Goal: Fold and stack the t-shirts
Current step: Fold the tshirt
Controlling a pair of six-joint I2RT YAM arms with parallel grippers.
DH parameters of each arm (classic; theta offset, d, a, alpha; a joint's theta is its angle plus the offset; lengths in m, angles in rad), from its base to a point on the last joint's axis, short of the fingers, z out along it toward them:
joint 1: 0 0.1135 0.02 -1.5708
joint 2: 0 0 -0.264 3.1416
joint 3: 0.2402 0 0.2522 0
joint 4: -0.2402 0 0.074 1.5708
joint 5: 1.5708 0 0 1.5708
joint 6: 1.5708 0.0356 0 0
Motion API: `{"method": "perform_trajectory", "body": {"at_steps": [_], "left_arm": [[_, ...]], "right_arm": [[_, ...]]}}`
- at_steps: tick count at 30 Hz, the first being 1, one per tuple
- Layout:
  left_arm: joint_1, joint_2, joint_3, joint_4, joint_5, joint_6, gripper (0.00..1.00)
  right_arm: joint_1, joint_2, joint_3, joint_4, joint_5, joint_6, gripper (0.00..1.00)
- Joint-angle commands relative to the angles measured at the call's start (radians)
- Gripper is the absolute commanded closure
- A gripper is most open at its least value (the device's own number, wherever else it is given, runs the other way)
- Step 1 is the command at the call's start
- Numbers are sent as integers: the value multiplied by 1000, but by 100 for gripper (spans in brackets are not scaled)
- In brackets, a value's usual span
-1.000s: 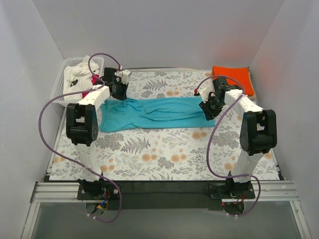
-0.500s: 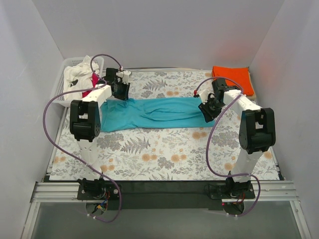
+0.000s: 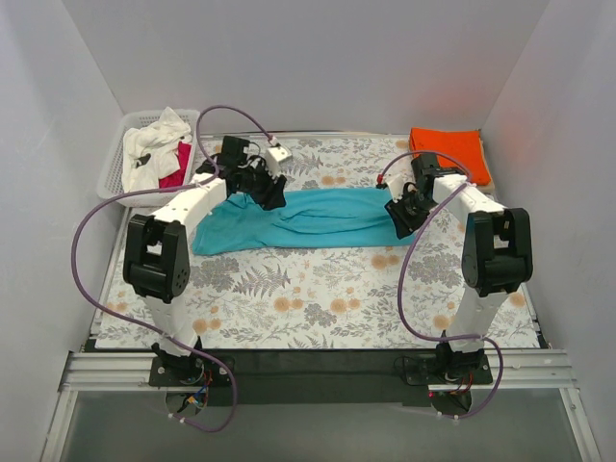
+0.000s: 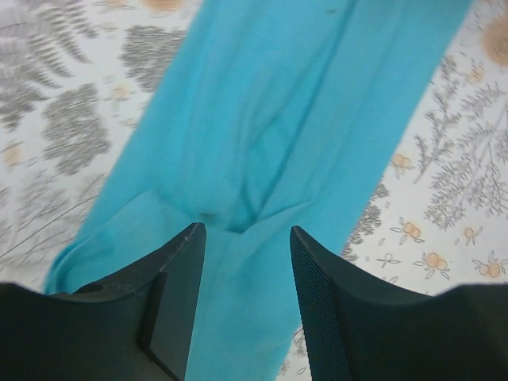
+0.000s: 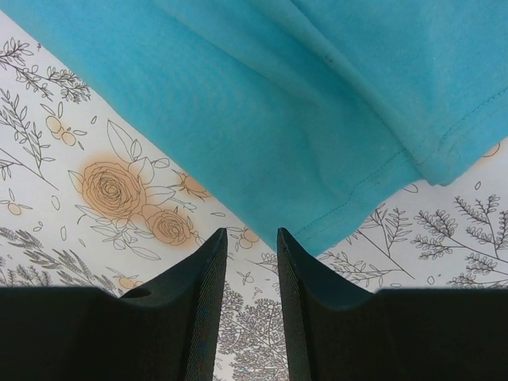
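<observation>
A teal t-shirt [image 3: 318, 214] lies folded into a long strip across the middle of the table. My left gripper [image 3: 274, 195] hovers over the strip's left-middle part. Its jaws are open and empty, with wrinkled teal cloth [image 4: 278, 119] below them in the left wrist view. My right gripper [image 3: 397, 219] is at the strip's right end. It is narrowly open and empty, just off the hemmed corner of the teal cloth [image 5: 278, 95]. A folded orange t-shirt [image 3: 448, 152] lies at the back right. A white t-shirt [image 3: 154, 144] and a red-pink one [image 3: 178, 159] sit in the basket.
The white lattice basket [image 3: 111, 173] stands at the back left corner. The table has a floral cloth [image 3: 308, 298]. White walls close in the left, back and right sides. Purple cables loop from both arms.
My left gripper has moved right, from the shirt's far left corner to over its left-middle part. The right gripper has barely moved.
</observation>
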State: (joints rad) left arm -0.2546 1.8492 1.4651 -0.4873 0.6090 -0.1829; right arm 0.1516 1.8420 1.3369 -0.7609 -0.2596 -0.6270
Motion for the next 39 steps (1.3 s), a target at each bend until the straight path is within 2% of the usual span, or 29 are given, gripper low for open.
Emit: {"method": "perform_trajectory", "body": {"at_steps": [1, 4, 16, 22, 33, 39], "left_arm": [[-57, 5, -49, -42, 49, 134, 56], [-107, 30, -46, -40, 28, 178, 56], [-160, 116, -63, -54, -44, 326, 58], [-161, 137, -60, -53, -55, 342, 71], [-161, 165, -49, -45, -51, 368, 73], [-158, 163, -37, -24, -51, 341, 90]], "right_arm": [[-4, 19, 13, -9, -38, 47, 67], [-7, 33, 13, -9, -41, 61, 68], [-9, 77, 18, -6, -18, 72, 69], [-9, 85, 19, -6, -18, 73, 69], [-11, 89, 24, -9, -7, 67, 70], [-14, 88, 21, -8, 5, 61, 71]]}}
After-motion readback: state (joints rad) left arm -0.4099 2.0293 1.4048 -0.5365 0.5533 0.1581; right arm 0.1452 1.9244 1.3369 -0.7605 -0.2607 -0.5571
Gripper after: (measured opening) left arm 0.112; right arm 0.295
